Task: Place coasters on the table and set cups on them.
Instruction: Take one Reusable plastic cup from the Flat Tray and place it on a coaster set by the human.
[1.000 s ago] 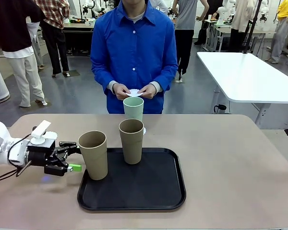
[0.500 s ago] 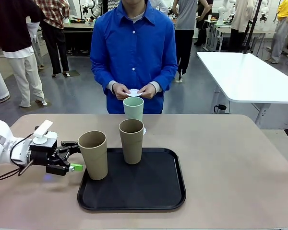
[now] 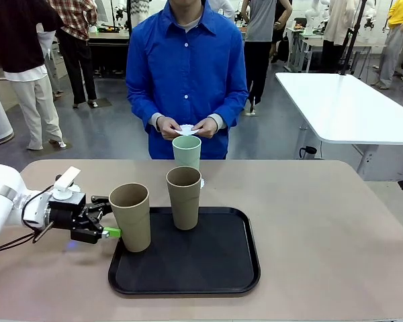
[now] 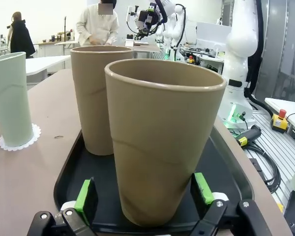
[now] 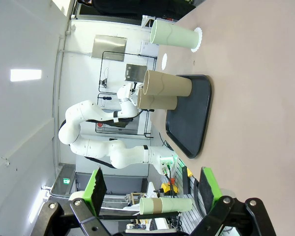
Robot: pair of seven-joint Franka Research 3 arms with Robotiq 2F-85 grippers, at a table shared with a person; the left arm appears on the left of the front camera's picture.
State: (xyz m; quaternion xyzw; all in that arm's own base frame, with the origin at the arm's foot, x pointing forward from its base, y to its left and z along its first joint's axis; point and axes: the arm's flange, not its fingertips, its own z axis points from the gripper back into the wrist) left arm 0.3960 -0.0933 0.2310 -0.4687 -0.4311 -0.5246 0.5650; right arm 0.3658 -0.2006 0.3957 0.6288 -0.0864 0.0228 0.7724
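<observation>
Left gripper (image 3: 106, 218): fingers standing open, straddling the near tan cup (image 3: 129, 216), which is sitting at the black tray's (image 3: 201, 268) left edge, lower left of the front frame. Mint cup (image 3: 187, 151) is standing on a coaster (image 4: 18, 143) on the table (image 3: 322, 221). Right gripper (image 5: 150, 189): fingers hanging open, holding nothing.

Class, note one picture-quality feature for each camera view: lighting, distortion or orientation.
Front view: even light, sharp, sheen on the black tray. Left wrist view: the wide-angle lens swells the near tan cup between the pads of the left pincer. Right wrist view: rolled sideways, so the mint cup looks horizontal.
</observation>
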